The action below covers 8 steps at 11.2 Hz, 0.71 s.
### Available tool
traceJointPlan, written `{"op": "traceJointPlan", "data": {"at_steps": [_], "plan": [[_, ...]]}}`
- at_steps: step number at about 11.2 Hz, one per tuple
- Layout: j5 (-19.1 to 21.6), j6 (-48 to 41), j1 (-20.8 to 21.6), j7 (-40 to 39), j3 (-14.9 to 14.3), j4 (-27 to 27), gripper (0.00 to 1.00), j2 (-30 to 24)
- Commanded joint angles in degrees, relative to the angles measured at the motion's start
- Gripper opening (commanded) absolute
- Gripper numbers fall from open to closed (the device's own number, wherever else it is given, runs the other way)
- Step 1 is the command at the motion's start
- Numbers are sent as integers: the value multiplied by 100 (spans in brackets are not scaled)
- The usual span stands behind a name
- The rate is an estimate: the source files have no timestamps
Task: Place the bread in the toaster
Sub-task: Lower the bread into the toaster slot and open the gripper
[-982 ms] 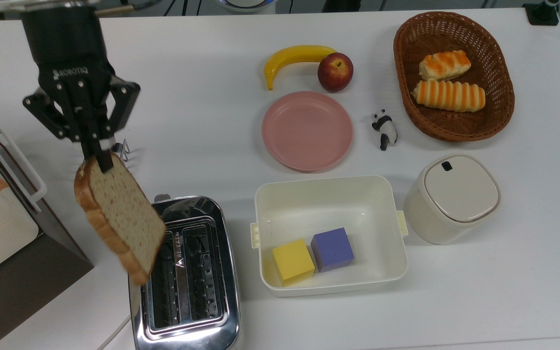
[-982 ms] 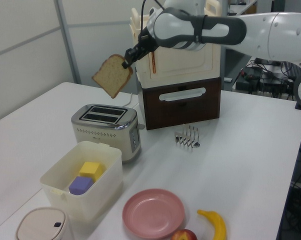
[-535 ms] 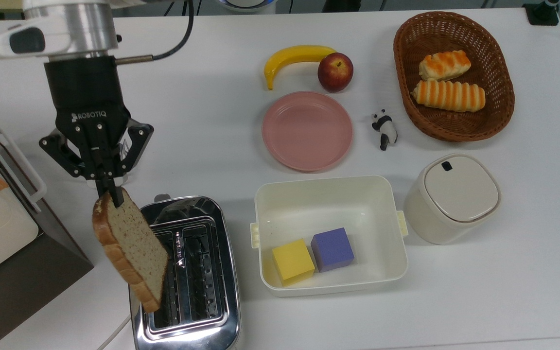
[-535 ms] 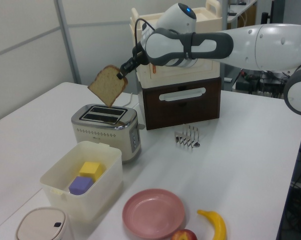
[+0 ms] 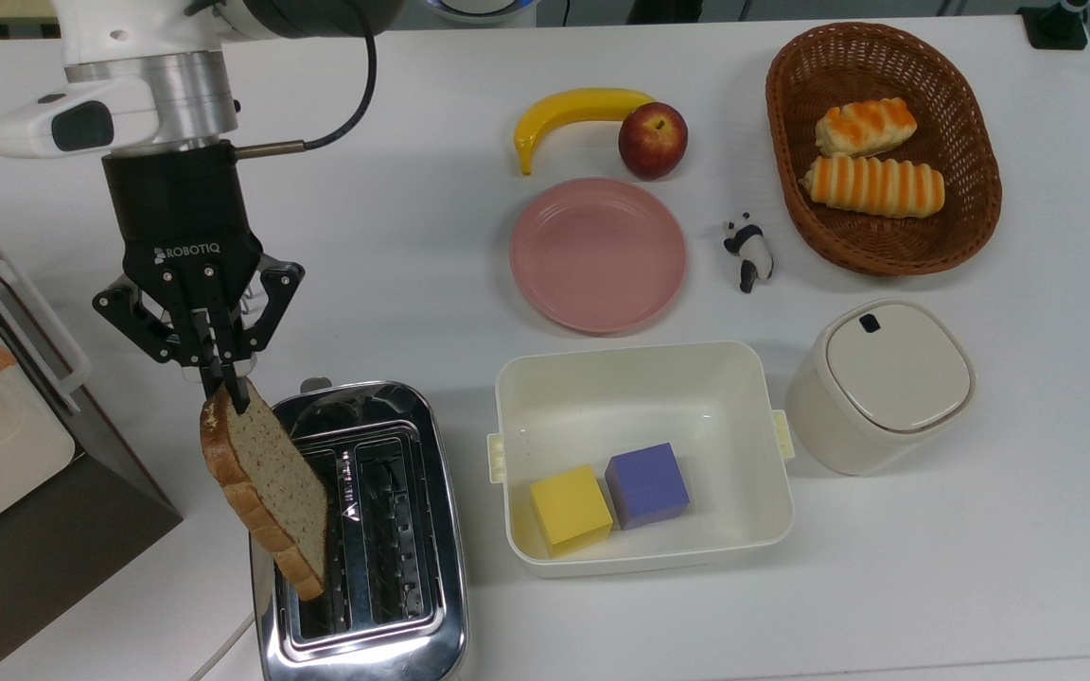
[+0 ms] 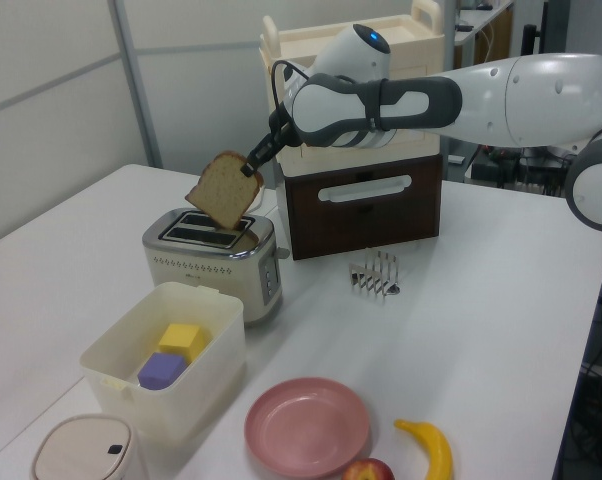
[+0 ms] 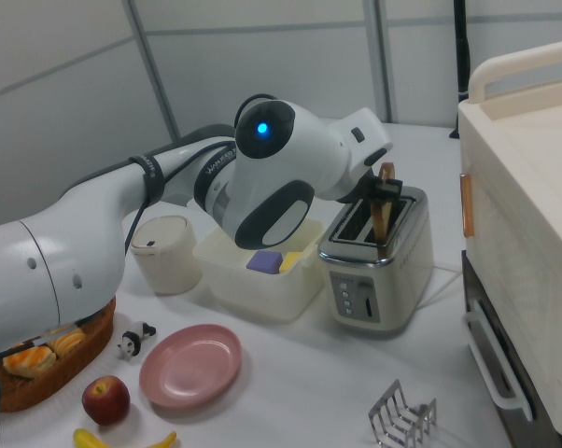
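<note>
My gripper point(image 5: 228, 390) is shut on the top crust of the bread point(image 5: 271, 490), a brown speckled slice that hangs tilted below it. The slice's lower end is over the left slot of the chrome toaster point(image 5: 392, 409) in the top view. The left view has the bread point(image 6: 224, 190) under the gripper point(image 6: 249, 169), its bottom corner at the top of the toaster point(image 6: 213, 262). Seen edge-on in the right view, the bread point(image 7: 382, 211) stands nearly upright, held by the gripper point(image 7: 386, 185), with its lower edge at the slot mouth of the toaster point(image 7: 379, 275). How deep it sits I cannot tell.
A white bin point(image 5: 644, 364) with a yellow and a purple cube stands right of the toaster in the top view. A brown and cream cabinet point(image 5: 6, 454) is close on the top view's left. A wire toast rack point(image 6: 375, 275), pink plate point(image 5: 598, 253), lidded canister point(image 5: 881, 383) and basket point(image 5: 886, 255) lie farther off.
The gripper has come down and toward the toaster with the bread. The slice has turned more edge-on and its lower end has dropped from above the toaster to the slot.
</note>
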Motion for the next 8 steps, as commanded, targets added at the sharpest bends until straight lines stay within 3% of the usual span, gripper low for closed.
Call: {"op": "traceJointPlan", "data": {"at_steps": [1, 3, 5, 6, 8], "plan": [[-108, 152, 12, -130, -32, -363, 0, -146], [-143, 143, 30, -86, -32, -425, 0, -146], [-82, 134, 30, 1, -32, -425, 22, -155], [-90, 117, 30, 133, -32, -417, 42, -163], [-126, 99, 21, 239, -32, -408, 57, -233]]}}
